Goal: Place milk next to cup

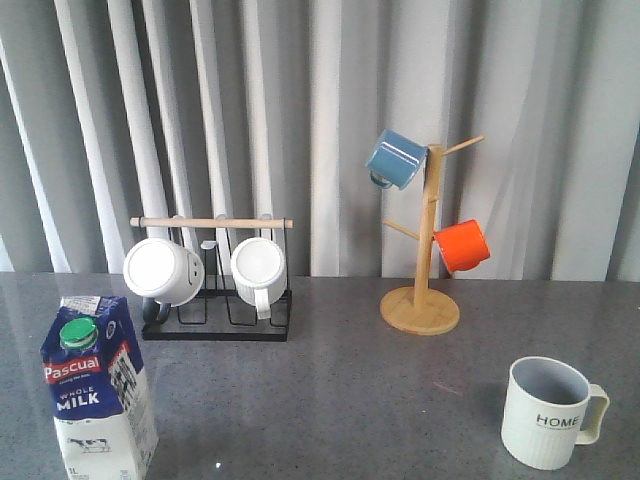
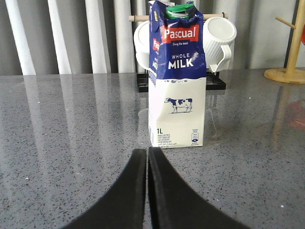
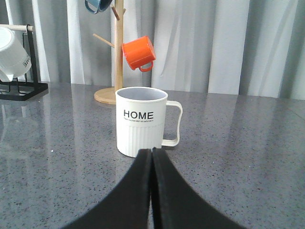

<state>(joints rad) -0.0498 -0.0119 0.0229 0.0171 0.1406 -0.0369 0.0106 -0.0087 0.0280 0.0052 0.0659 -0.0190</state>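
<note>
Milk [image 1: 93,385] carton stands upright at the near left of the grey bench [image 1: 340,390], green cap up, nothing holding it. Left gripper [image 2: 147,155] sits just short of its base, fingers [image 2: 136,186] pressed together, empty. Cup [image 1: 548,411] stands upright near right, well apart from the milk, handle pointing right, "HOME" facing the camera. Right gripper [image 3: 152,155] just in front of the cup, fingers [image 3: 140,186] clenched, empty. Farther back: black rack [image 1: 215,300] with two white mugs [image 1: 163,271] behind the milk; wooden mug tree [image 1: 425,250] with blue mug [image 1: 396,158] and orange mug [image 1: 462,245] behind the cup.
</note>
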